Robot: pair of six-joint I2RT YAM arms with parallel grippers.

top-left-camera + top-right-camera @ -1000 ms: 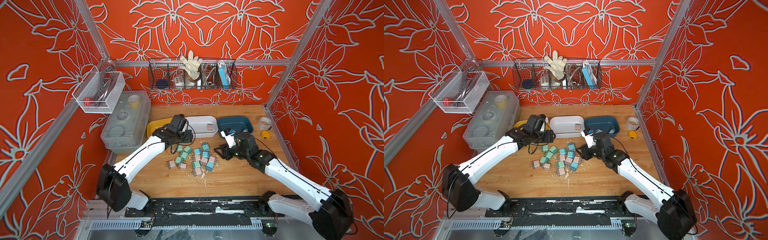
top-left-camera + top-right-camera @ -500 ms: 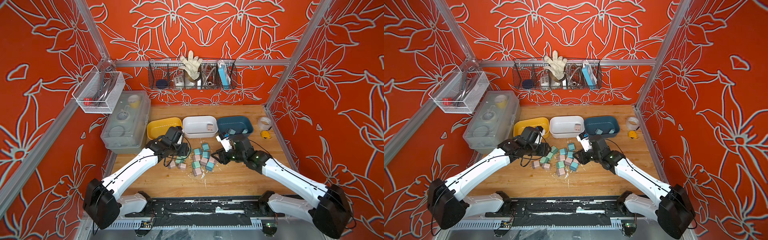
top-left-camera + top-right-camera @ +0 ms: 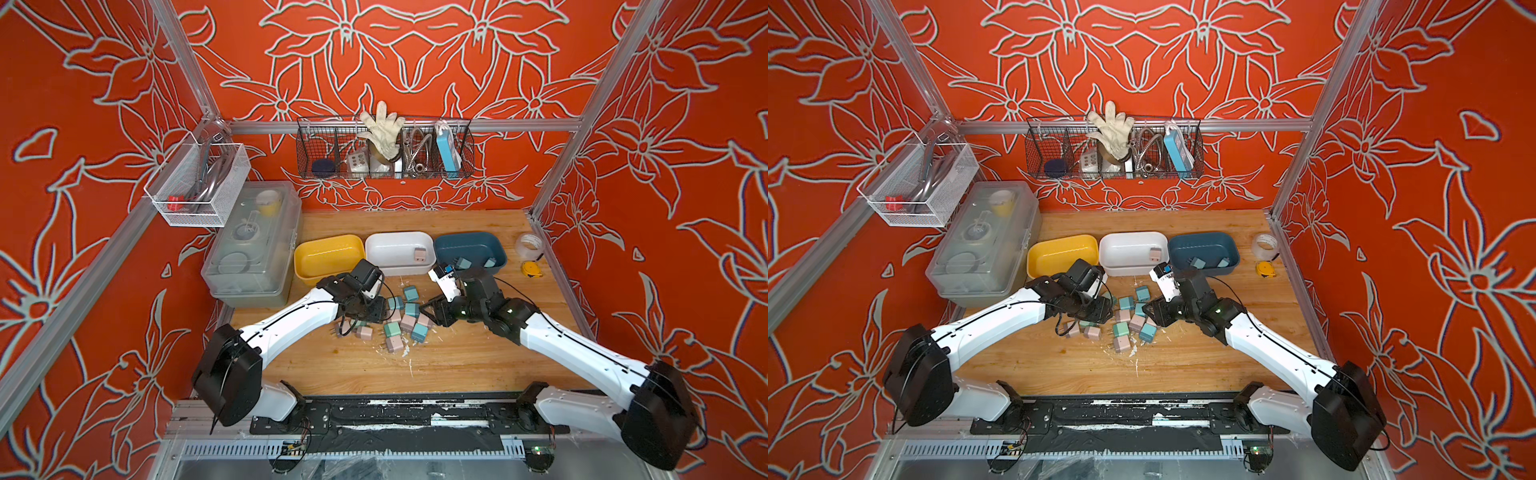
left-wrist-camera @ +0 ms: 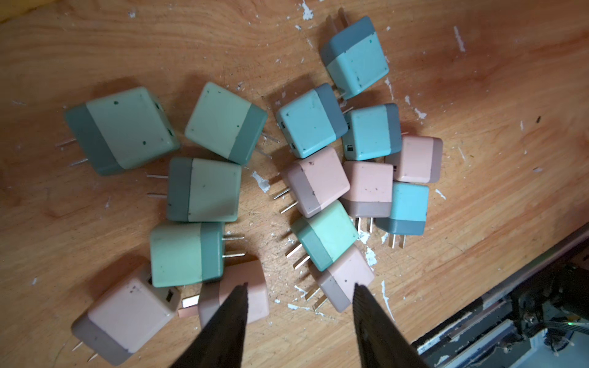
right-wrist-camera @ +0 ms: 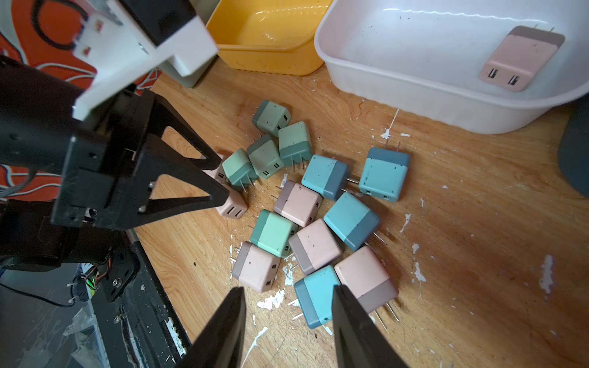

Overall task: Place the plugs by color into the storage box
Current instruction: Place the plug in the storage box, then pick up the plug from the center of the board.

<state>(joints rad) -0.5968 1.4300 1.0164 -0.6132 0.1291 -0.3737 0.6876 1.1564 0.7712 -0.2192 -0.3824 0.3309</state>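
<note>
CHANGE: down from yellow bin (image 3: 300, 254) onto plugs (image 3: 401, 322) with left gripper (image 4: 299, 285), narrowed but still apart, empty | pink plug (image 4: 258, 296) under one tip | right gripper (image 5: 288, 290) spread, blue plug (image 5: 314, 296) just below tips, ungripped | MEANS: two picks lining up; sorting barely begun

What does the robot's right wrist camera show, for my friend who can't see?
Small cube-shaped plastic plugs in mint green, light blue and pink lie heaped on a scuffed wooden table. The right gripper stands open by a light blue plug, and the left gripper reaches toward a pink plug. Nearby, a white plastic bin holds a lone pink plug.
</note>
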